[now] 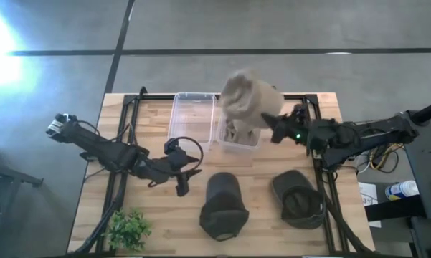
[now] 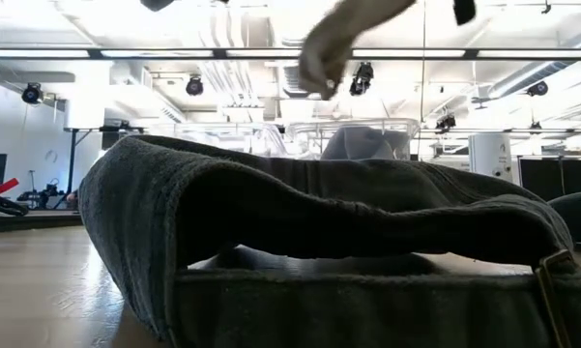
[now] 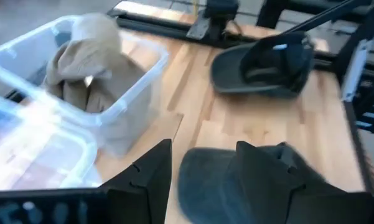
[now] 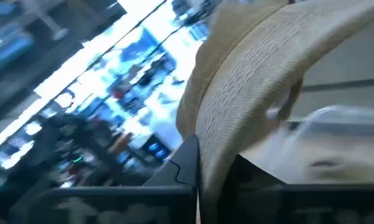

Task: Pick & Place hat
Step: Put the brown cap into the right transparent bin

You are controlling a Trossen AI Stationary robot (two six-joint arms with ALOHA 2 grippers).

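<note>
A tan hat (image 1: pixel 247 99) hangs in the air over a clear plastic bin (image 1: pixel 238 140) at the table's far middle. My right gripper (image 1: pixel 274 127) reaches in from the right and is shut on it. More tan cloth (image 3: pixel 90 68) lies inside the bin. Two dark hats rest on the wood nearer me, one in the middle (image 1: pixel 224 204) and one to its right (image 1: pixel 299 199). My left gripper (image 1: pixel 183 183) hovers open just left of the middle dark hat (image 3: pixel 236 183), touching nothing. The low view is filled by a dark hat (image 2: pixel 319 242), with the tan hat (image 2: pixel 348 39) high above. My right gripper pinches the tan hat between its two fingers at a curved edge (image 4: pixel 211 149) on the hat's right side. The fingers come nearly level from the table's right. The hat is lifted clear, above the bin, and bulges away beyond the fingertips (image 4: pixel 187 163).
A second clear tray or lid (image 1: pixel 193 118) lies left of the bin. A small green plant (image 1: pixel 128 229) stands at the near left corner. Black frame rails (image 1: pixel 118 172) run along both table sides. Bare wood (image 1: pixel 262 172) shows between the bin and the dark hats.
</note>
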